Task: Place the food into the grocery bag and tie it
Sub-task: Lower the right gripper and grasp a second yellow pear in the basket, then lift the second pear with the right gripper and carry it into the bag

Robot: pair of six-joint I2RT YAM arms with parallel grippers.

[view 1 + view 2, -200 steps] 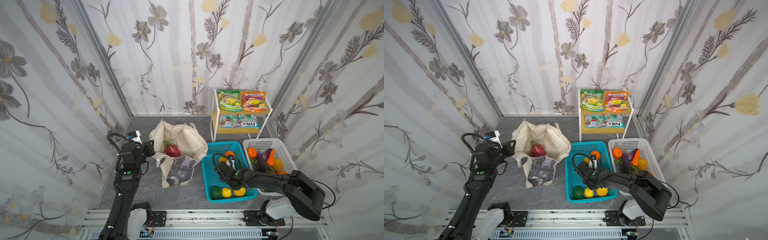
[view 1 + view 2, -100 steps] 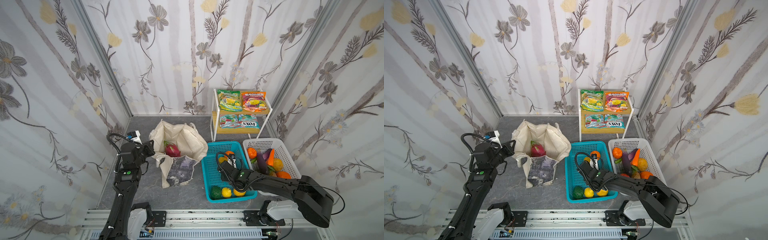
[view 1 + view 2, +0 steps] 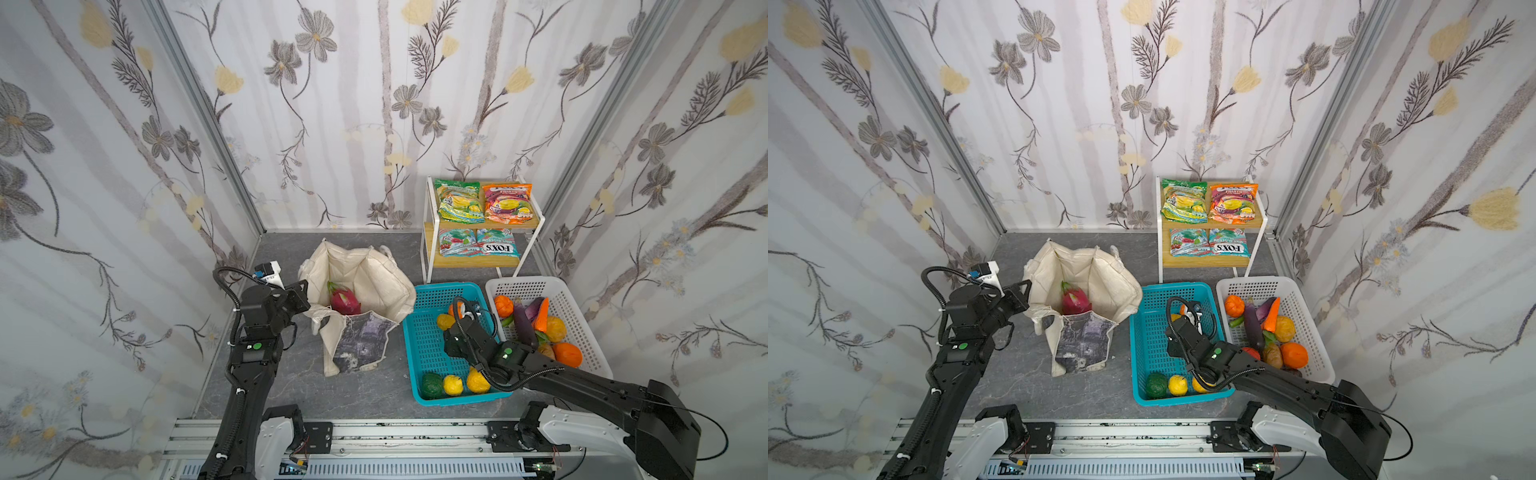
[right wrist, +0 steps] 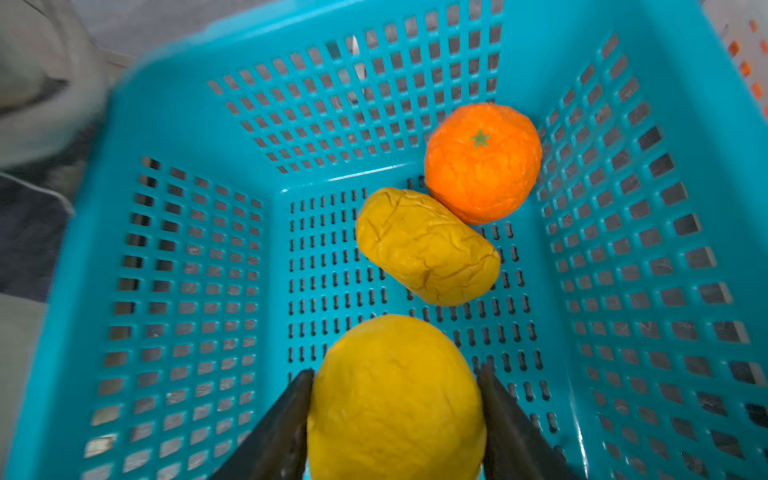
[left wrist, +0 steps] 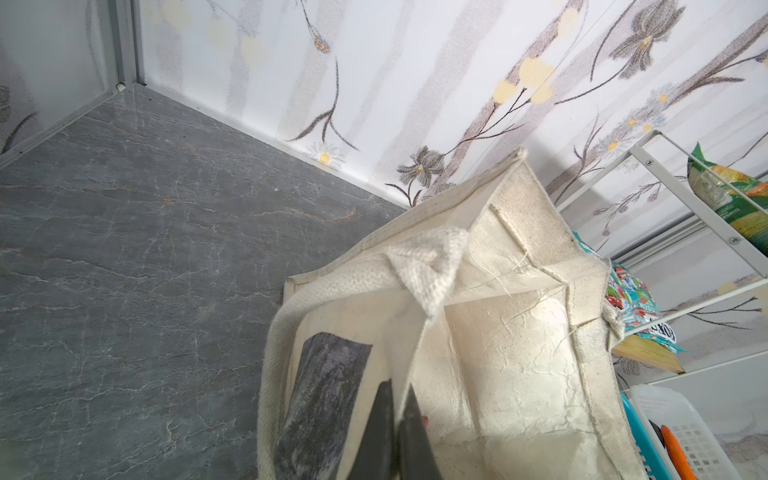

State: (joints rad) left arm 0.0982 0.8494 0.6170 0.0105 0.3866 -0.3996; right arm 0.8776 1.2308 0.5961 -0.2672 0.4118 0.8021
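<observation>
While the left pincer [image 5: 397,388] is closed flat on the 9 o'clock rim of the grocery bag [image 3: 365,274], the right pincer [image 4: 395,372] stands half open inside the teal basket [image 4: 166,124], pressing a yellow fruit [image 4: 395,415] from both sides. The bag stands on the table [image 3: 291,374] at 9 o'clock from this basket and holds a pink fruit [image 3: 344,301]

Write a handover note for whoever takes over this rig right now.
The left gripper is shut on the grocery bag rim, holding it open.
The right gripper is shut on a yellow fruit inside the teal basket.
Done: one pink fruit is in the bag.
Left: the other fruit in the teal basket and the white basket, the snack packets on the shelf, then tying.
</observation>
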